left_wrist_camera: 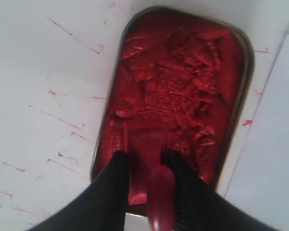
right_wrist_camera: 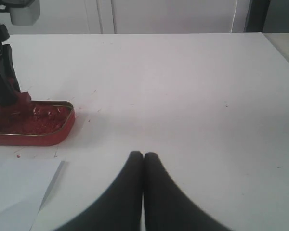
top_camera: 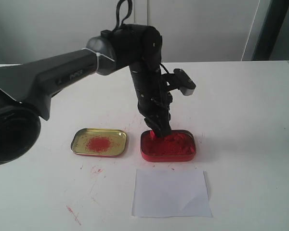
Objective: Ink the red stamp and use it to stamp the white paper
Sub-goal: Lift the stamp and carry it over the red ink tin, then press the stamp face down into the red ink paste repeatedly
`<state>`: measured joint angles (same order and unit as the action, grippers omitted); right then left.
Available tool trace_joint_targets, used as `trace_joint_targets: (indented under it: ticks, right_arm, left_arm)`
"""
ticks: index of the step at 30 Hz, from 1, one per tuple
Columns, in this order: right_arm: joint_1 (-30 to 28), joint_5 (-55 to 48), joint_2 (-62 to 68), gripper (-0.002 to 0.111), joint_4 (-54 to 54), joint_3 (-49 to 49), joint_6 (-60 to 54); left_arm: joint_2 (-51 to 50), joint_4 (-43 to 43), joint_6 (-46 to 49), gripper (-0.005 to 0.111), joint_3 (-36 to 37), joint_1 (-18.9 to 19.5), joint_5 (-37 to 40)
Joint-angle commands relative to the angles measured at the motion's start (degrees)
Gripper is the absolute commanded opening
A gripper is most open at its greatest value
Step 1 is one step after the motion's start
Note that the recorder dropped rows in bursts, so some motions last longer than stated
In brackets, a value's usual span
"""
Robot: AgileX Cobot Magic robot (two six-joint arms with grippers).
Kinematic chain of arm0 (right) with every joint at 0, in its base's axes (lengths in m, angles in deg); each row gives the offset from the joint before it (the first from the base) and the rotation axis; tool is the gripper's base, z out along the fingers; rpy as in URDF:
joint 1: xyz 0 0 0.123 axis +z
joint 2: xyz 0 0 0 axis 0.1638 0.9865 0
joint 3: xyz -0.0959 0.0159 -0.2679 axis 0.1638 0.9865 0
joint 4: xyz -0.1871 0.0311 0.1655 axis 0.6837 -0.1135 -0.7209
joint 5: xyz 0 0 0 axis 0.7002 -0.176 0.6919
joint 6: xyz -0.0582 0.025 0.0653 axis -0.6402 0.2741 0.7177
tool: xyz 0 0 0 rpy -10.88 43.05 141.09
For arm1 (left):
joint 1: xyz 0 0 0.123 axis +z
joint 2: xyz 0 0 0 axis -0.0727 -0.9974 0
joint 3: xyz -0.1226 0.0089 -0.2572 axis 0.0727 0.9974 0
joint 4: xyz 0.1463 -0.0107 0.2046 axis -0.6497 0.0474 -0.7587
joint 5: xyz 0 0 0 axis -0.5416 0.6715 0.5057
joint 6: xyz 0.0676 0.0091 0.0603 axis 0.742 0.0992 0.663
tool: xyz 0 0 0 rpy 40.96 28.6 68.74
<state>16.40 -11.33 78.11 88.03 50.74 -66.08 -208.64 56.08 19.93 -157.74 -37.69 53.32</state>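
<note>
My left gripper (top_camera: 160,131) (left_wrist_camera: 145,161) is shut on the red stamp (left_wrist_camera: 160,195), whose square base (left_wrist_camera: 145,144) presses into the paste at the left end of the red ink tin (top_camera: 176,148) (left_wrist_camera: 183,82) (right_wrist_camera: 38,122). In the exterior view the fingers hide most of the stamp. The white paper (top_camera: 171,193) (left_wrist_camera: 272,144) (right_wrist_camera: 17,190) lies flat on the table just in front of the tin, apart from it. My right gripper (right_wrist_camera: 143,155) hovers shut and holding nothing over bare tabletop to the right of the tin; the exterior view does not show it.
A gold tin lid (top_camera: 98,142) with a red smear lies to the left of the ink tin. Red ink streaks (top_camera: 73,214) mark the white tabletop (top_camera: 241,106) near the front left. The table's right edge (right_wrist_camera: 282,53) shows in the right wrist view.
</note>
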Motion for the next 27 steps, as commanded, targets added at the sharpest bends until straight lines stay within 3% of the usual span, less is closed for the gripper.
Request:
trace_joint_targets:
  ticks: [1,27]
  right_arm:
    - [-0.2,0.82,-0.26,0.0,0.14,0.29,0.32]
    - [-0.2,0.82,-0.26,0.0,0.14,0.29,0.32]
  left_arm:
    - [-1.79,-1.15,-1.13,0.0,-1.66,-0.72,5.01]
    - [-3.01,-0.43,-2.25,0.0,-2.2,-2.26,5.28]
